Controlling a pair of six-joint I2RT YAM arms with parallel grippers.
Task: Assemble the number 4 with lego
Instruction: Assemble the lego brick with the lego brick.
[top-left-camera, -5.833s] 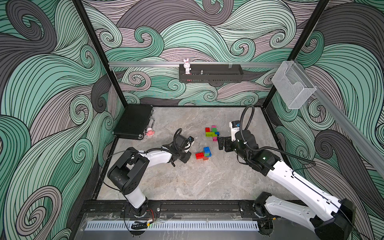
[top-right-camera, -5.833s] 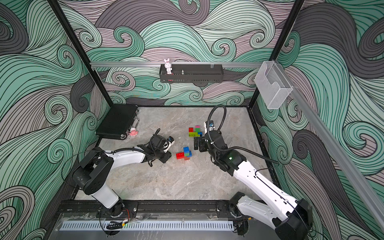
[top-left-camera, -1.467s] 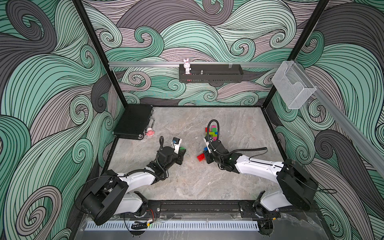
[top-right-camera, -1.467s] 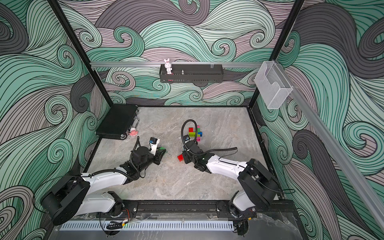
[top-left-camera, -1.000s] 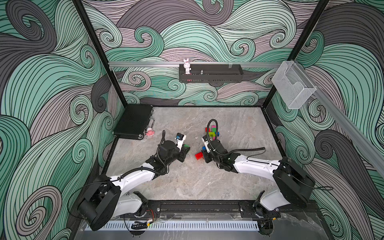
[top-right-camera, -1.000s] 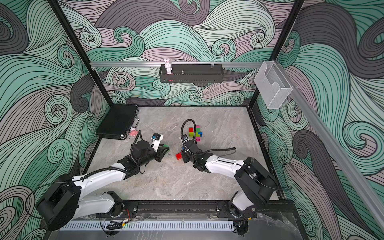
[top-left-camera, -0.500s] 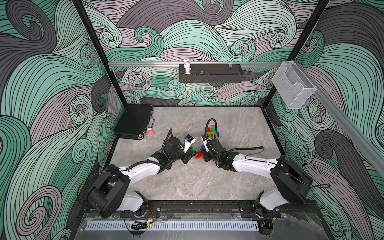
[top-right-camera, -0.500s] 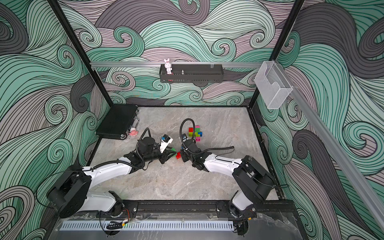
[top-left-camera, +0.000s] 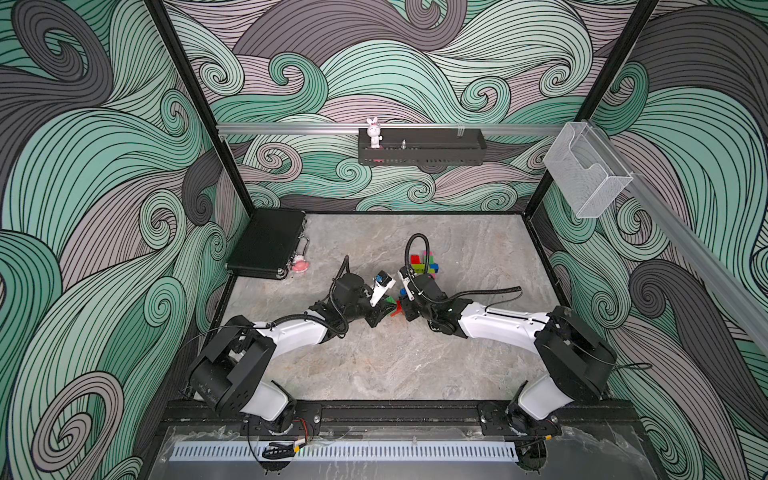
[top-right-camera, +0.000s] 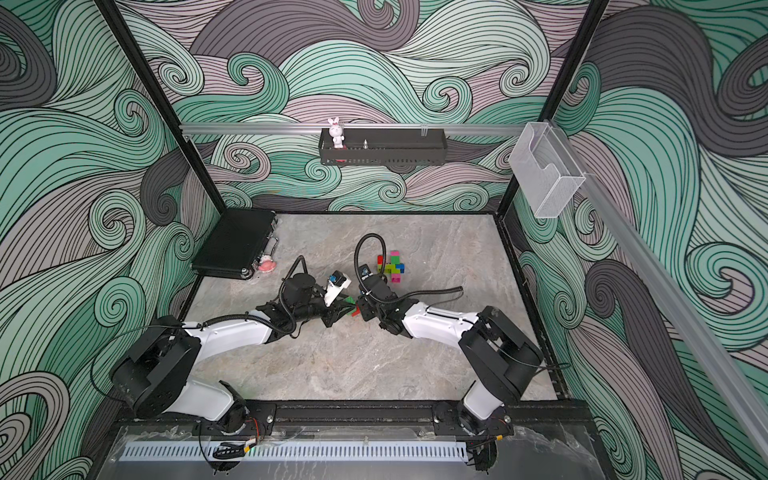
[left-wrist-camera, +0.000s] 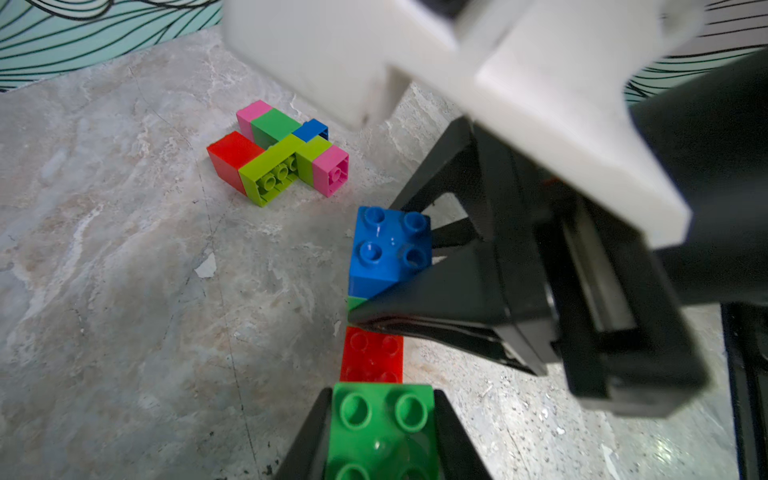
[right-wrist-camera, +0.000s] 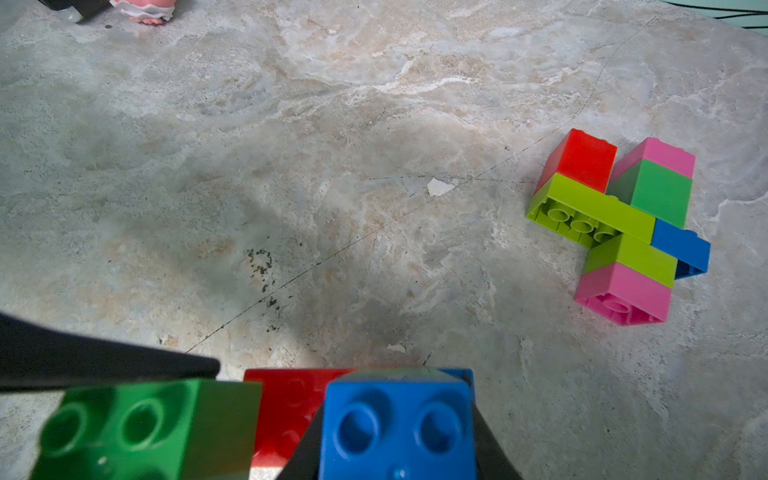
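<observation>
While upright in black tray (top-left-camera: 419, 157), bunny figure (top-left-camera: 374, 133)

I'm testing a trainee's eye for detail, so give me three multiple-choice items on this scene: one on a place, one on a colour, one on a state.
1. Where does the rabbit figure stand?
A on the table; B on the black shelf; C in the clear bin.
2. What does the left gripper hold?
A pink brick; B orange brick; C green brick.
3. How is the right gripper?
A shut on a blue brick; B wide open; C shut on nothing.

Answers:
1 B: in both top views the rabbit figure stands at one end of the black shelf.
2 C: the left wrist view shows the green brick between the fingers.
3 A: the right wrist view shows the blue brick pinched between the fingers.
</observation>
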